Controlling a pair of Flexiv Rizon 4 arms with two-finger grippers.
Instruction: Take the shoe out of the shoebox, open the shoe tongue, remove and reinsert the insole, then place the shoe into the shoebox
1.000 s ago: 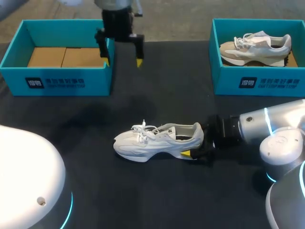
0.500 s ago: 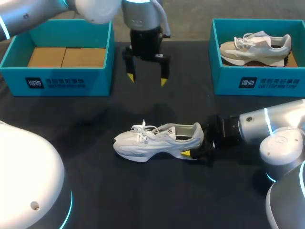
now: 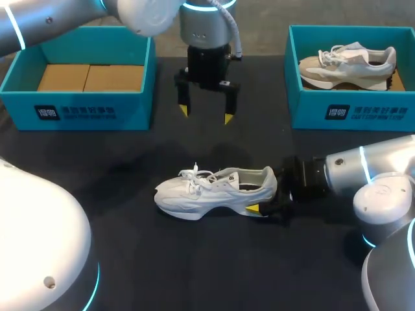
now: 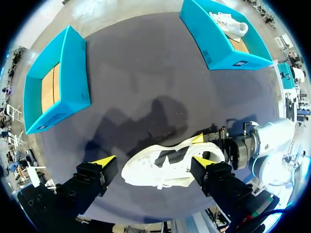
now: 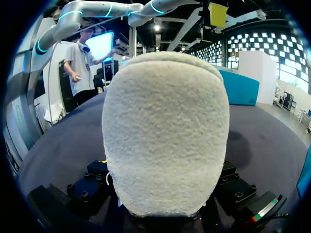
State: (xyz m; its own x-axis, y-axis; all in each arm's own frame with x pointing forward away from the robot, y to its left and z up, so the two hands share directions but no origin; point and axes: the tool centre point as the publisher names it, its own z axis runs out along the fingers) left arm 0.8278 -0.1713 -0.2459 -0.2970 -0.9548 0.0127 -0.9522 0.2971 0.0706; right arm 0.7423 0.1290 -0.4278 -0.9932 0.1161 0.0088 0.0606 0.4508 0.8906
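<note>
Left end effector (image 3: 206, 115) has swung toward the shoe (image 3: 217, 191) — fingers apart.

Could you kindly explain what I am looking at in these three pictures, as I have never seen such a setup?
This is a two-armed robot at a black table. One picture looks down from above; the other two come from cameras on the wrists. A white shoe lies on the table, its heel gripped by the right pincer. The left pincer hangs open above the table. One blue box holds another shoe; the second box holds only cardboard.
</note>
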